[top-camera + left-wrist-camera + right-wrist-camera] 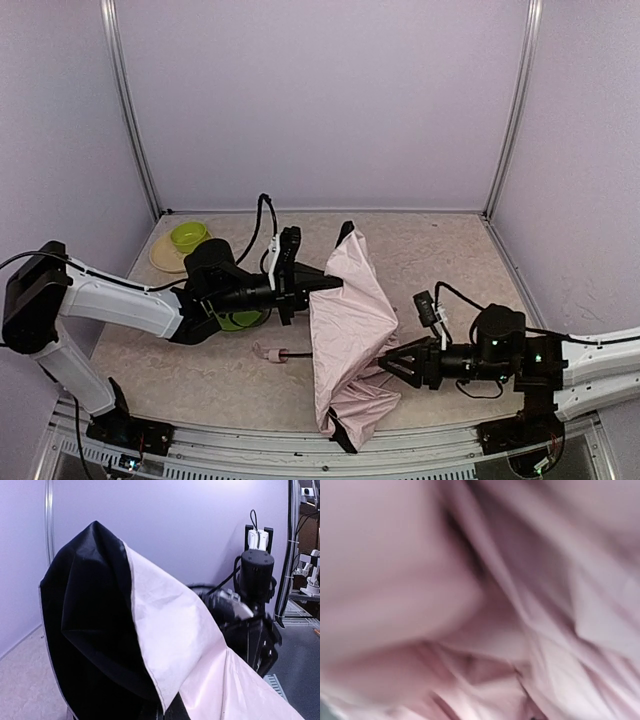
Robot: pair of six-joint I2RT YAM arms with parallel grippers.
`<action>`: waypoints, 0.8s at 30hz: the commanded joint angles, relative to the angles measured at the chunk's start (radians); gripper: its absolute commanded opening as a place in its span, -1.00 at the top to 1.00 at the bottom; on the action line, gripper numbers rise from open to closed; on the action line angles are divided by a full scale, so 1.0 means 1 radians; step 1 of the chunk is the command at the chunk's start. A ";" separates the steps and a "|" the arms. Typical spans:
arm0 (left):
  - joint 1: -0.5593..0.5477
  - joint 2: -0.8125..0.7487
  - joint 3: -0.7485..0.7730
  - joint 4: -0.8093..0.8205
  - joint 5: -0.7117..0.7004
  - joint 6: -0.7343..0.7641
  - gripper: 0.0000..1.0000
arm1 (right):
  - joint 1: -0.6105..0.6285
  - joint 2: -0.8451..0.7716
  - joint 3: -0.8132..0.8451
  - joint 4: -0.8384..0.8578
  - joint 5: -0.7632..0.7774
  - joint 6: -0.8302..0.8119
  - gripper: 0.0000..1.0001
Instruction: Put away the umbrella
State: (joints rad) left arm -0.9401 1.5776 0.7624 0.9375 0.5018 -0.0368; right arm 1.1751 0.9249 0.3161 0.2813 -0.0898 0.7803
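Sagging pale pink umbrella, crumpled tent-shaped fabric, smooth black lining

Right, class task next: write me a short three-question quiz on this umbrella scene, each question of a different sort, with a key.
1. True or false: neither the left gripper nor the right gripper holds the umbrella by its handle.
2. The left gripper is: A) open, touching nothing; B) shut on the pink fabric; C) shut on the handle.
3. Fill in: in the left wrist view, the canopy's lining is ____.
Key: 1 true; 2 B; 3 black.
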 commanded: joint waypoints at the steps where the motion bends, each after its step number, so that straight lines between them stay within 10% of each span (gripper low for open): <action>1: 0.029 -0.027 -0.064 0.085 0.015 -0.081 1.00 | 0.002 -0.242 -0.008 -0.198 0.177 -0.117 0.06; 6: 0.021 -0.061 -0.085 0.070 0.064 -0.057 1.00 | -0.067 -0.289 0.103 -0.306 0.292 -0.224 -0.11; 13: -0.023 -0.124 -0.099 -0.010 0.084 0.001 1.00 | -0.379 0.112 0.401 -0.353 -0.056 -0.445 -0.10; 24: -0.043 -0.174 -0.065 -0.062 -0.037 -0.026 1.00 | -0.395 0.763 0.438 0.003 -0.535 -0.456 0.30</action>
State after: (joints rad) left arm -0.9882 1.4292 0.6594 0.8581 0.5110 -0.0490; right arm 0.7811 1.5974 0.7853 0.1539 -0.4221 0.3035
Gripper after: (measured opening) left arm 0.009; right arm 0.375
